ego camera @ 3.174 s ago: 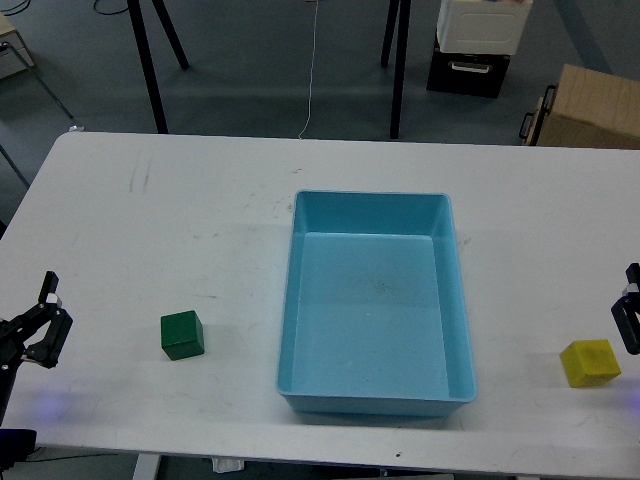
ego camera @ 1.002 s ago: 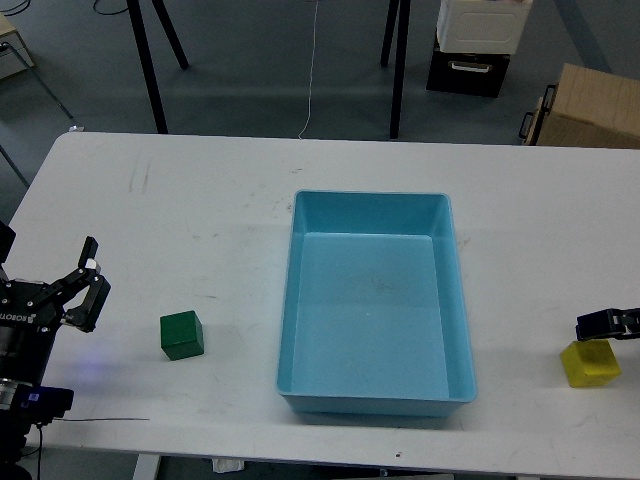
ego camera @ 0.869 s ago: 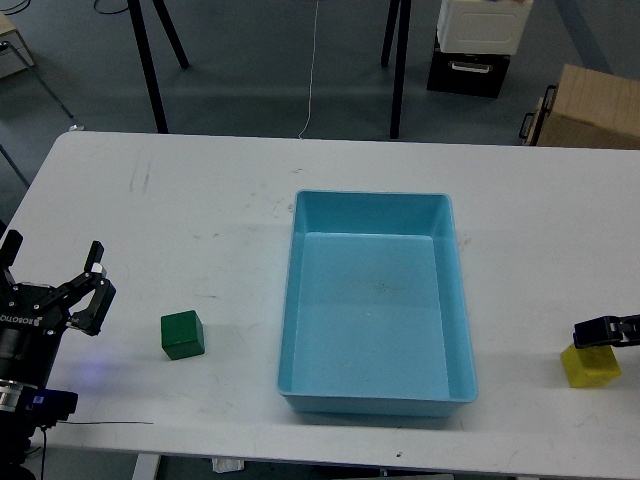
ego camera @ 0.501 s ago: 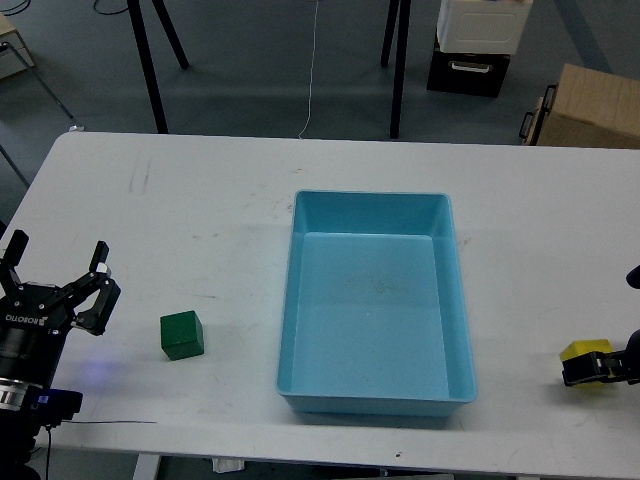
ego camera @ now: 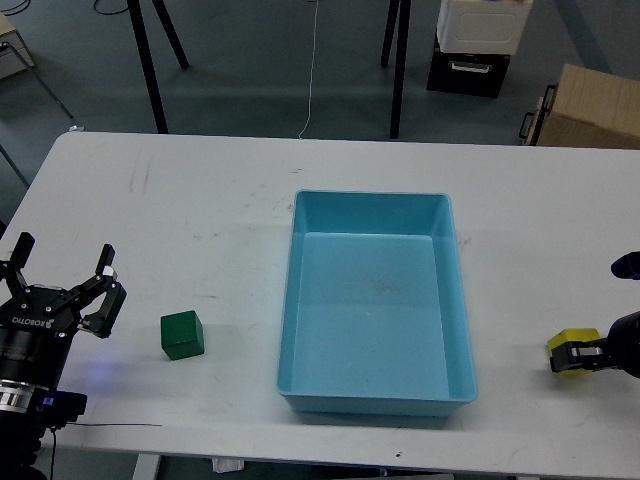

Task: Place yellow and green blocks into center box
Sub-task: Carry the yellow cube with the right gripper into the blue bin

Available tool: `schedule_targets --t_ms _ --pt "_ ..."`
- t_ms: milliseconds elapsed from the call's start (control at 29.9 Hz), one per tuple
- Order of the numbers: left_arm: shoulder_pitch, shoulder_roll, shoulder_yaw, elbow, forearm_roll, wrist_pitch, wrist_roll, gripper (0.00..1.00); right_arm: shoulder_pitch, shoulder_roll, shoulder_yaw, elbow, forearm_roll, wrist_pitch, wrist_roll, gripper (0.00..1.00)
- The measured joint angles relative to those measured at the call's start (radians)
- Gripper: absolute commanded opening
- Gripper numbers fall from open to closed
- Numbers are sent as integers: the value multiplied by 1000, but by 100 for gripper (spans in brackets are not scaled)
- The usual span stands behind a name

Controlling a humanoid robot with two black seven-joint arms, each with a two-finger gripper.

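The dark green block (ego camera: 182,334) sits on the white table left of the light-blue tray (ego camera: 370,197), which is empty. My left gripper (ego camera: 64,262) is open, a short way left of the green block and apart from it. The yellow block (ego camera: 574,338) is to the right of the tray, near the table's right front. My right gripper (ego camera: 577,357) is closed around it; its dark fingers hide the block's lower part. I cannot tell whether the block is touching the table.
The white table (ego camera: 200,200) ends close in front of the tray. Beyond its far edge are black stand legs (ego camera: 150,70), a white-and-black bin (ego camera: 475,40) and a brown wooden cabinet (ego camera: 590,105) on the floor.
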Motion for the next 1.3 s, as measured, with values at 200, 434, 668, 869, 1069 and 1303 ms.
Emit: schedule_targets --t_ms 200,434,668,869,1069,1303 --pt "0 -1 0 0 0 0 0 100 84 -8 72 79 31 2 1 0" --pt "0 -1 0 0 1 0 -1 100 347 213 17 62 239 15 -4 0" --pt "-2 -2 0 0 1 0 -1 100 388 605 -129 -195 259 -3 -5 0" --pt "0 -18 0 3 4 0 -3 100 318 757 -155 -316 255 -3 -7 52" --pt "5 -23 0 8 19 0 -3 100 314 782 -161 -333 260 -18 -7 96" --pt "5 -24 0 8 20 0 -3 100 313 750 -130 -347 266 -55 -7 96"
